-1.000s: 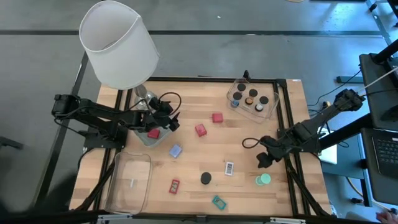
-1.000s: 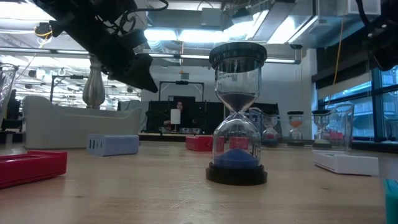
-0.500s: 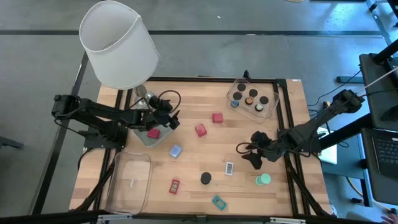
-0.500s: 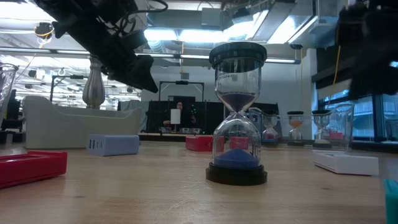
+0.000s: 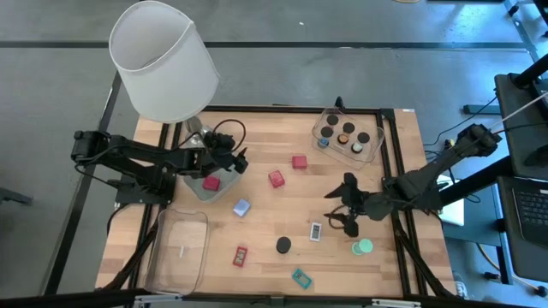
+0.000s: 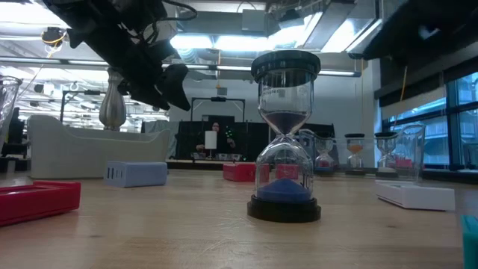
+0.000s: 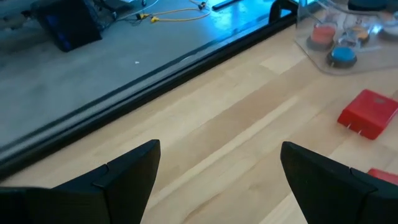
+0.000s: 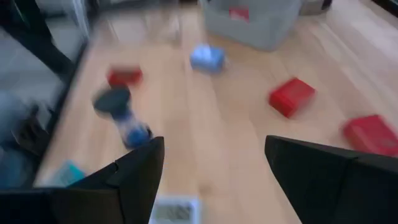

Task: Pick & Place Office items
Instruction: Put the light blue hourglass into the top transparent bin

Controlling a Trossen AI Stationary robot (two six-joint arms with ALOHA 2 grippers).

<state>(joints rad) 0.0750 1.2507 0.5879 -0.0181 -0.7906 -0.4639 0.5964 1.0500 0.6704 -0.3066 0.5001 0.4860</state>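
Hovering w/ fingers spread just beside the white-labelled bit (image 5: 315,231), right gripper (image 5: 346,221) should centre over it, then drop straight.

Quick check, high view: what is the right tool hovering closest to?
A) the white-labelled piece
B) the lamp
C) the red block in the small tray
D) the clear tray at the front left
A: the right tool, open and empty, hangs just beside the white-labelled piece, far from the items near the table's left side.

A lab: bare concrete floor (image 5: 342,68), ceiling strip lights (image 6: 216,54), framed workbench (image 5: 342,184)
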